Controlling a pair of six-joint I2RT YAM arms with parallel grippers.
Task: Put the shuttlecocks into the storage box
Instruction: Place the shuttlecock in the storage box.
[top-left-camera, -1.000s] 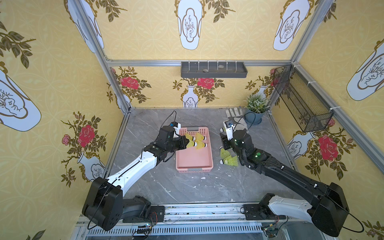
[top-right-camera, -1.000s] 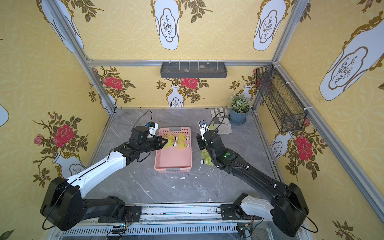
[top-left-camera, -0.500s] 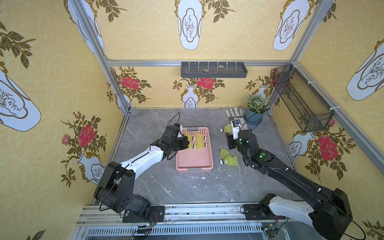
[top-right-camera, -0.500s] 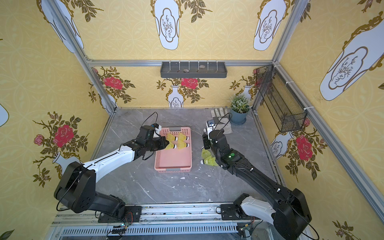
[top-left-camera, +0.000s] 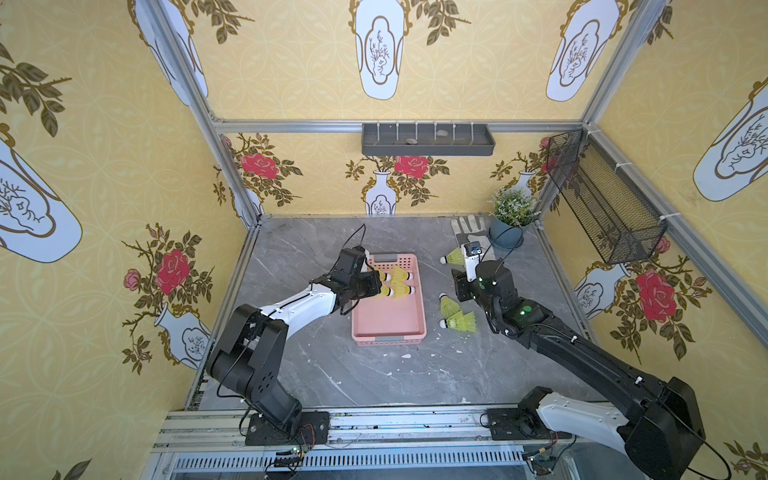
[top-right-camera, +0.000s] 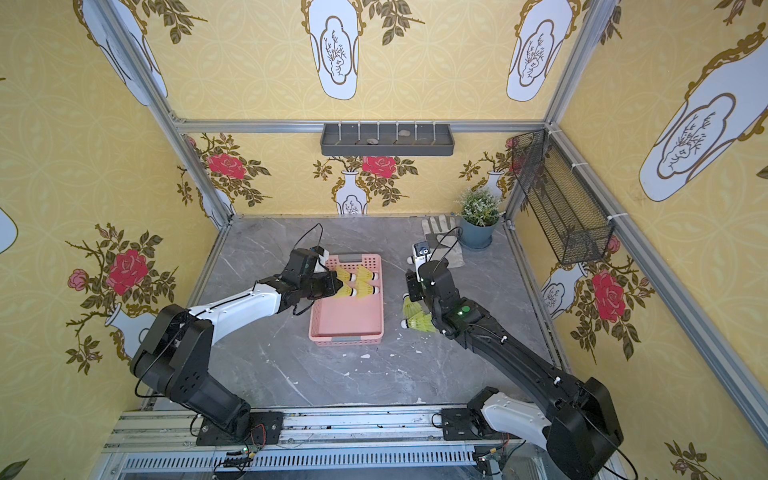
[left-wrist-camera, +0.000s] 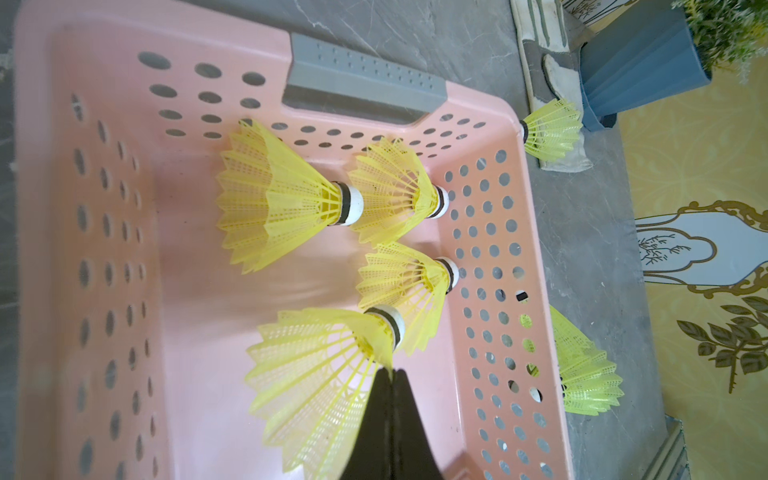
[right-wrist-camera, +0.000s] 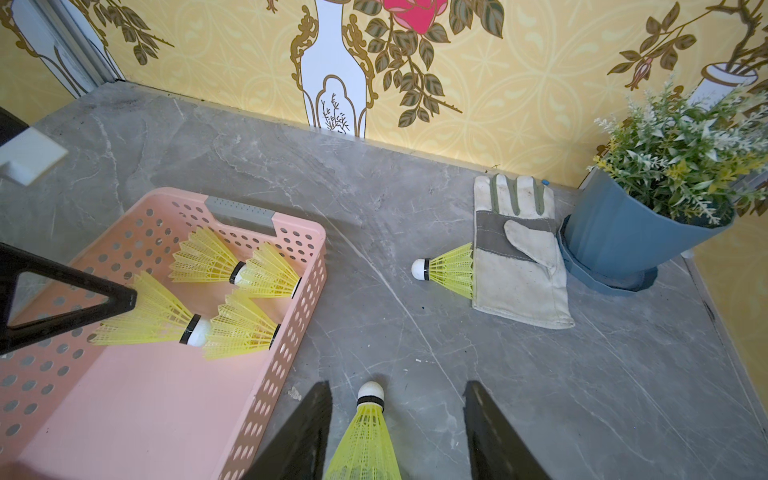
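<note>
Between yellow floral walls (top-left-camera: 291, 62), on a grey marble tabletop (top-left-camera: 316, 365), the left gripper (left-wrist-camera: 390, 374) is pinching one shuttlecock (left-wrist-camera: 316, 374) in the mid-frame pink storage box (left-wrist-camera: 54, 208); the right gripper (right-wrist-camera: 397, 384), parted, is straddling another shuttlecock (right-wrist-camera: 365, 436) beside it.

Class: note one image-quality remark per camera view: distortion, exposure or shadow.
In both top views: wide-angle perspective slants the frame post outward; left wrist view: the left end effector, pinching a shuttlecock, reads as featureless black; right wrist view: the glove casts only a thin shadow.
</note>
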